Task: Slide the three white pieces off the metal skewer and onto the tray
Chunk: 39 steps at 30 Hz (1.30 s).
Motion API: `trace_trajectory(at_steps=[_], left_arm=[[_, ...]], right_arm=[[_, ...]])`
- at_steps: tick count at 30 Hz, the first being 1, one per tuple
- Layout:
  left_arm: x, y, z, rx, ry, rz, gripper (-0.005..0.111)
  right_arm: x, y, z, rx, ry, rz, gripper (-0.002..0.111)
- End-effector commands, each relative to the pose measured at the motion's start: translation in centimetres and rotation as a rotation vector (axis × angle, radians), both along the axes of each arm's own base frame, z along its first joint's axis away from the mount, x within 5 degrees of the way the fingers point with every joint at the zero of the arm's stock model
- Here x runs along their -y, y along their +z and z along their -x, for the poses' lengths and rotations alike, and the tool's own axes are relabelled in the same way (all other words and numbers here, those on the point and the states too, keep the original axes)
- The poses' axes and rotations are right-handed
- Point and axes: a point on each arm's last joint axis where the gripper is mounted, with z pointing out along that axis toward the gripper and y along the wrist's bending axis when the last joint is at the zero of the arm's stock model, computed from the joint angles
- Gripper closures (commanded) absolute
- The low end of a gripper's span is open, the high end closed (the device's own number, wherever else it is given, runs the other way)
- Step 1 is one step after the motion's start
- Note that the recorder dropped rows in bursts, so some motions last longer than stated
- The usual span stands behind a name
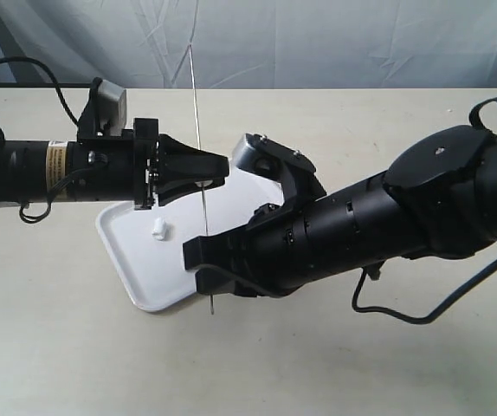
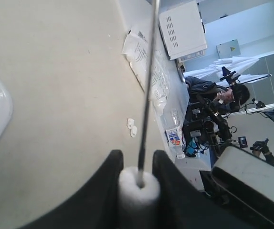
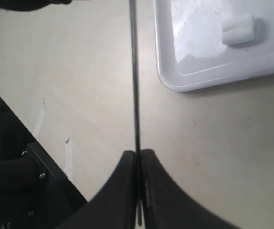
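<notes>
The thin metal skewer (image 1: 198, 121) is held nearly level over the white tray (image 1: 136, 282). My left gripper (image 1: 223, 171) is shut on a white piece (image 2: 138, 188) that is threaded on the skewer (image 2: 149, 86); in the exterior view this piece is just visible at the fingertips. My right gripper (image 1: 198, 264) is shut on the skewer's lower end, with its jaws pressed onto the rod (image 3: 135, 71) just outside the tray's rim (image 3: 168, 78). What looks like two white pieces (image 3: 238, 29) lie touching on the tray, also seen as a small white lump (image 1: 159, 230).
Both black arms reach in low over the tray from left and right. A black cable (image 1: 404, 314) loops on the table under the right arm. Small white scraps (image 2: 132, 128) lie on the beige table, and white tape marks (image 3: 37, 121) lie near a dark stand.
</notes>
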Motion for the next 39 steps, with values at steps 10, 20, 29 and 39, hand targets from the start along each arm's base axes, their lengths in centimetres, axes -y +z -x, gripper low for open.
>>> trace_trajectory(at_steps=[10,20,29,39], left_arm=[[-3.1,0.7,-1.8,0.029,0.155,0.048,0.088],[-5.7,0.8,-2.7,0.077,0.234,0.032,0.088],[-6.0,0.8,-3.6,0.107,0.269,-0.033,0.088],[-5.0,-1.9,-3.3,0.097,0.212,-0.3,0.088]], right_arm=[[1.1,-1.8,2.2,-0.063,0.144,0.059,0.109],[3.1,-4.2,5.1,-0.167,0.247,0.128,0.109],[4.1,-5.2,6.1,-0.184,0.29,0.171,0.109],[4.0,-5.1,4.9,-0.131,0.191,0.177,0.109]])
